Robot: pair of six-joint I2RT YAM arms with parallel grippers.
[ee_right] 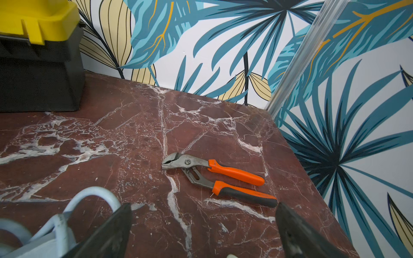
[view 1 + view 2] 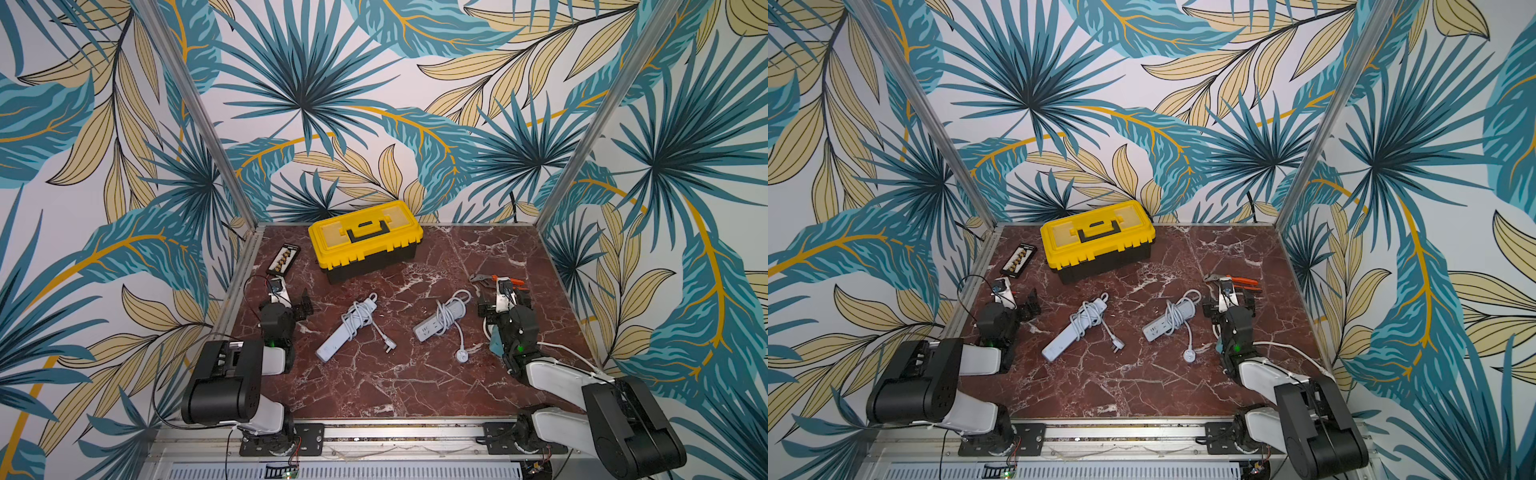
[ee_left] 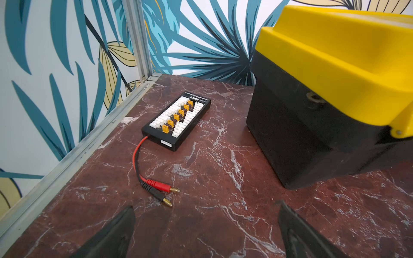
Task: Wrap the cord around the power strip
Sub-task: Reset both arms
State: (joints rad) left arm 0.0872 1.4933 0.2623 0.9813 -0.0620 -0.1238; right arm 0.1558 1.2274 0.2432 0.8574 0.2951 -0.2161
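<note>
Two black-and-white robot arms bolted to a silver aluminium rail (image 2: 399,434).
The left arm (image 2: 232,374) and right arm (image 2: 623,424) pair bulky black cylindrical joint housings with smooth white link shells. A small green light (image 2: 271,343) glows on each. Black base plates (image 2: 311,436) show screws. A thin black cable (image 2: 153,392) loops off the left arm; a white cable (image 2: 571,353) trails along the right.

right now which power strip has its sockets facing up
The shorter power strip, with the round plug: sockets show on it. The longer power strip looks blank.
</note>
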